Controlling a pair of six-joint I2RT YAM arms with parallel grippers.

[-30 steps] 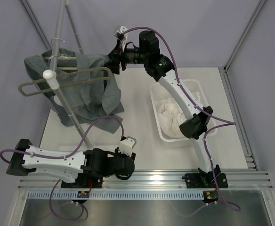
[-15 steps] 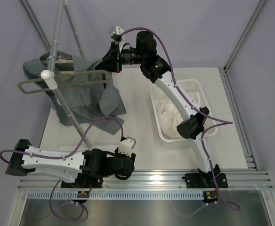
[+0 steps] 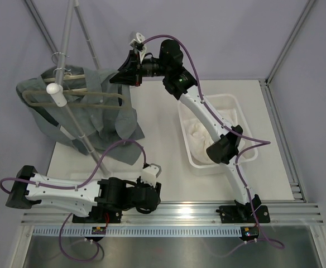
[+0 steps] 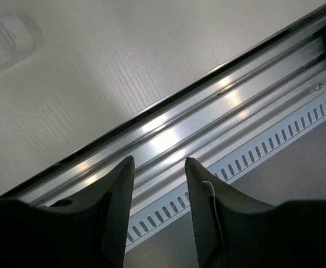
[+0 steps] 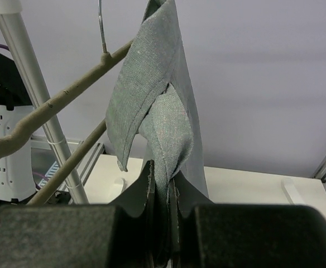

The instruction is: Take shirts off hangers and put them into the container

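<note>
1. The bench (image 3: pixel 157 139) carried everything. My right arm reached long across it, up and toward the far left. My left arm lay folded low along the near edge.
2. The grey-green shirt (image 3: pixel 104 120) hung from the hanger (image 3: pixel 76 77) beside the pole (image 3: pixel 68 33), over the bench's far-left corner. It had swung further left than a second before.
3. The container (image 3: pixel 224 97) sat on the right of the bench with the white shirt (image 3: pixel 199 134) heaped inside. My right arm crossed over it and hid part of both.
4. My right claw (image 5: pixel 162 184) was pressed together, pinching a fold at the grey-green shirt's edge. It had travelled left since a second before, taking the cloth with it.
5. My left claw (image 4: pixel 158 167) stood spread with nothing between its fingers. It pointed down at the aluminium rail (image 4: pixel 207 111) and had not moved.
6. Most of the hanger showed plainly against the cloth, but from above its thin hook was hard to make out.
</note>
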